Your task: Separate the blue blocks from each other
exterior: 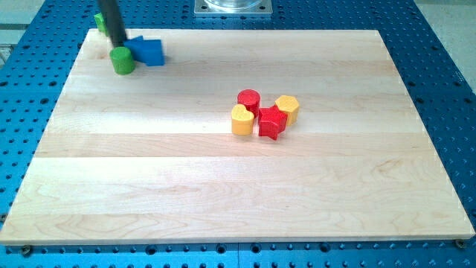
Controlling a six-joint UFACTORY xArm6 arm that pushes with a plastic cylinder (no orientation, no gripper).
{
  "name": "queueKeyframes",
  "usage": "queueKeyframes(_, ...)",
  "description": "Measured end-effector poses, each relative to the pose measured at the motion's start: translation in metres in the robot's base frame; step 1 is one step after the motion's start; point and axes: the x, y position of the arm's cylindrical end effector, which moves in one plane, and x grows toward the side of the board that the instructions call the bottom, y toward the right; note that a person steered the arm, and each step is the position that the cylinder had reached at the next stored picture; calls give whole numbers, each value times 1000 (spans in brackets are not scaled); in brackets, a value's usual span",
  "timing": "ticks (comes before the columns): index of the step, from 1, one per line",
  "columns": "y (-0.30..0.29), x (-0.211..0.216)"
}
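Upper left, the tip [119,42] of a rod with no claw touches the joined blue blocks [149,50], so a rightward push risks sliding both together.

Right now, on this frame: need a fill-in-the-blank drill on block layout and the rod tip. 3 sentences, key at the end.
1. The green cylinder sits on the view's ____ of the blue blocks.
2. My tip is at the view's top ____ corner of the wooden board.
3. The middle cluster holds two yellow blocks and two ____ ones.

Missing words: left; left; red
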Motion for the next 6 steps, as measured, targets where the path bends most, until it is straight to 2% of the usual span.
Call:
queueKeyframes(1,49,35)
queueKeyframes(2,97,37)
queueKeyframes(3,106,-17)
queueKeyframes(4,89,-46)
queueKeyframes(5,82,-55)
queueKeyframes(6,91,-45)
